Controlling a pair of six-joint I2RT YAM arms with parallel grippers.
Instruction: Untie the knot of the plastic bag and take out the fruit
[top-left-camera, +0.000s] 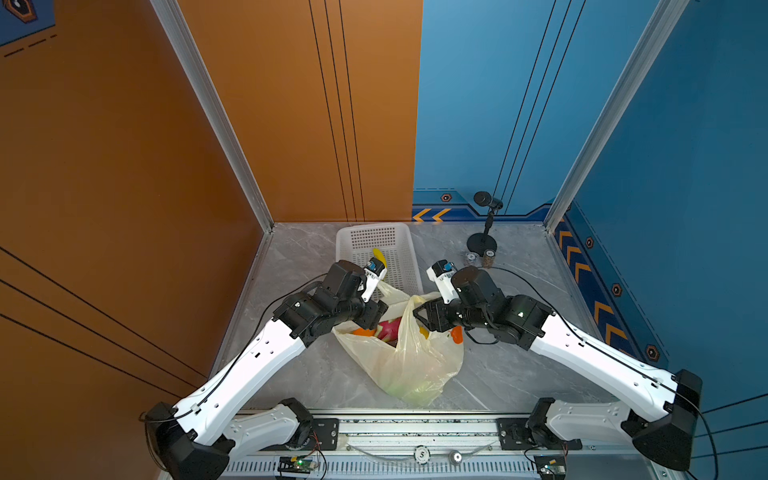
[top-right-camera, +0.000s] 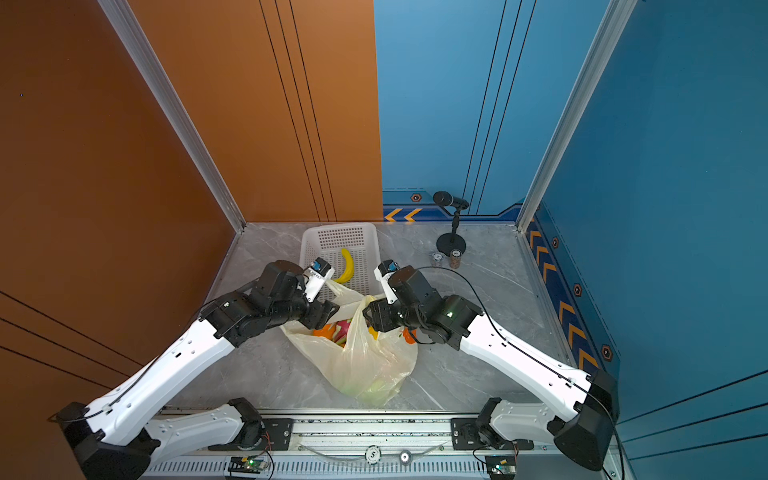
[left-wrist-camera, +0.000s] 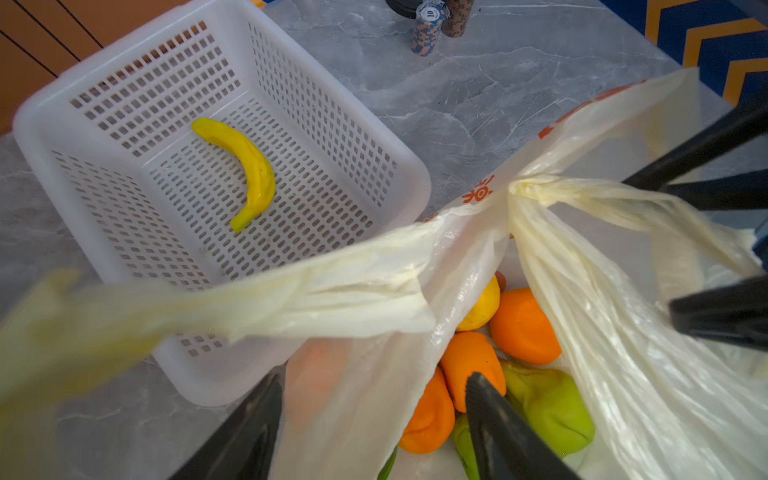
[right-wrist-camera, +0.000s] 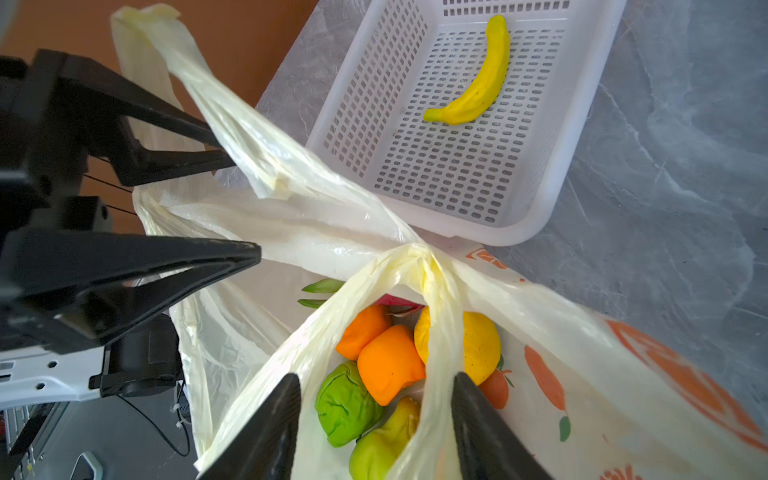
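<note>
A grey marble table (top-left-camera: 507, 365) is shut in by an orange panel (top-left-camera: 124, 187) at 9 o'clock, blue panels (top-left-camera: 685, 166) from 12 to 3 o'clock, and a metal rail (top-left-camera: 415, 426) along the 6 o'clock edge. Bare marble lies open at 8 o'clock and at 4 o'clock.

A white perforated basket (top-left-camera: 374, 227) sits at 12 o'clock by the back edge, with a yellow banana (top-right-camera: 348, 266) in it. Just in front of it, the pale-yellow plastic bag (top-left-camera: 411, 365) lies mid-table, its mouth gaping. Inside is the fruit (left-wrist-camera: 523, 328): oranges (right-wrist-camera: 388, 361), a round yellow fruit (right-wrist-camera: 478, 345), green fruits (right-wrist-camera: 345, 403) and a magenta dragon fruit (top-left-camera: 390, 328). The knot (right-wrist-camera: 419, 255) is a bunched point above them where the handle strips cross; its tightness cannot be told.

A microphone stand (top-left-camera: 482, 243) and two poker chip stacks (top-left-camera: 488, 259) stand at 1 o'clock.

The left gripper (left-wrist-camera: 374, 378) hangs at the bag's 11 o'clock rim, jaws spread wide, with the bag wall loose between them. The right gripper (right-wrist-camera: 374, 376), at 1 o'clock, is also spread wide and straddles one handle strip.
</note>
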